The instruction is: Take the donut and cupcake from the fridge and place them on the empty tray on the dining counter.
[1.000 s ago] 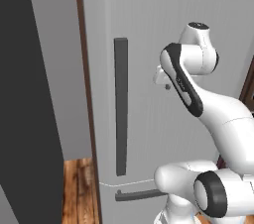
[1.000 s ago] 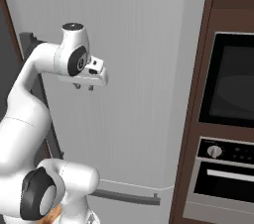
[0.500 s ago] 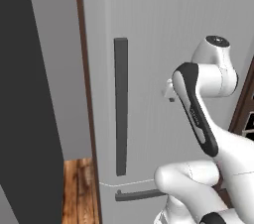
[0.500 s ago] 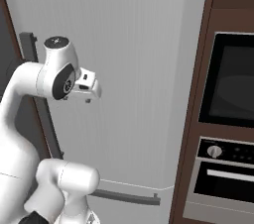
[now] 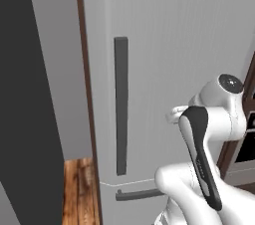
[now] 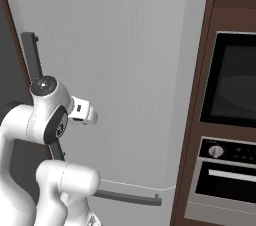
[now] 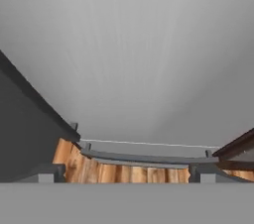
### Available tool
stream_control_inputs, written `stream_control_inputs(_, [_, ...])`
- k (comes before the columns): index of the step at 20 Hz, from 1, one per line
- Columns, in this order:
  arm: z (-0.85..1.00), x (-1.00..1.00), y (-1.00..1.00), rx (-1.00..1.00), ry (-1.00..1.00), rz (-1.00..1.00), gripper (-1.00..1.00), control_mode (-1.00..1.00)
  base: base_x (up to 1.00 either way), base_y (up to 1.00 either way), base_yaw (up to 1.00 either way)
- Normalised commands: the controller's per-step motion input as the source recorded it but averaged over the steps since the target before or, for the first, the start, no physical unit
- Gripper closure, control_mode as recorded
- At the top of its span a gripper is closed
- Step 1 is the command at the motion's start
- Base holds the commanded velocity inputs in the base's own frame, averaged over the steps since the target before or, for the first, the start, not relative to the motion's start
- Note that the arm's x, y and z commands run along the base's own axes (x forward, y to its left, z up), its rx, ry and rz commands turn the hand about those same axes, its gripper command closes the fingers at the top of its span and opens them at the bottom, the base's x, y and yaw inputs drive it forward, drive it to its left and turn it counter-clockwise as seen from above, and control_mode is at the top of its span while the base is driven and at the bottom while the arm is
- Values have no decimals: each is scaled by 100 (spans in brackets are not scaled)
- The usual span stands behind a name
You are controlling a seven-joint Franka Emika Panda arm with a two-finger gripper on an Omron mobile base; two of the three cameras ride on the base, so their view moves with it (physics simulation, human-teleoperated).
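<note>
Leftmost in the left base view stands a dark panel (image 5: 25, 109), then a strip of grey wall, with a patch of wooden floor (image 5: 77, 189) at its foot. Next comes a thin brown edge, and then the fridge (image 5: 169, 35), its light-grey door shut and taking up most of the frame. On that door, near its left edge, the long dark-grey vertical handle (image 5: 121, 104) runs upright; below its lower end a seam crosses the door, and just under the seam lies a shorter horizontal handle (image 5: 137, 195). Right of the vertical handle, the white arm bends up from the lower right corner, its hand close to the door face and apart from both handles. Farther right, past the fridge's right edge, the right base view shows brown cabinetry holding a dark built-in oven window (image 6: 235, 80) with a lower oven (image 6: 225, 180) and its knob panel beneath. In the hand view the gripper (image 7: 121, 174) is released, its two dark fingertips (image 7: 45, 172) spread wide toward the bottom corners with nothing between them; it looks along the closed door toward the horizontal handle and the wooden floor beyond. The donut, cupcake, tray and dining counter cannot be made out from these angles.
</note>
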Motion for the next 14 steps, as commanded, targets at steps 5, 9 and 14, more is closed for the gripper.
stream_control_inputs(5, [0,0,0,0,0,0,-100,100,-52,11,0])
stream_control_inputs(9, [0,0,0,0,0,0,-100,100,-34,33,0])
stream_control_inputs(14, [0,0,0,0,0,0,-100,100,-43,53,0])
